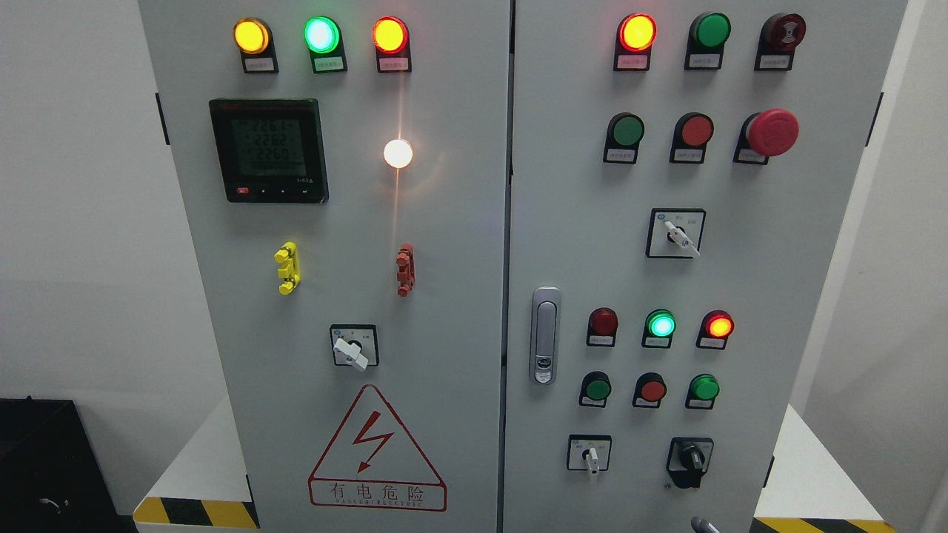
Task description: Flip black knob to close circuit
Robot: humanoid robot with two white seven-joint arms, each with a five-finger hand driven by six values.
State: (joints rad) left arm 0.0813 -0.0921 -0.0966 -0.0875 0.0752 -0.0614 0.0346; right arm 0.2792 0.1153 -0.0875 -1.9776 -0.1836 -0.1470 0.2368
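Observation:
The black knob (692,459) sits on a black-edged grey plate at the lower right of the grey cabinet's right door (800,296). Its handle stands roughly upright. Just below it, at the bottom edge, a small grey tip of my right hand (703,525) pokes into view, apart from the knob. The rest of that hand is hidden below the frame. My left hand is out of view.
A white selector switch (590,455) sits left of the knob, with three push buttons (652,389) and three lamps (659,326) above. A door handle (545,334) is on the right door's left edge. A red emergency stop (770,133) is at the upper right.

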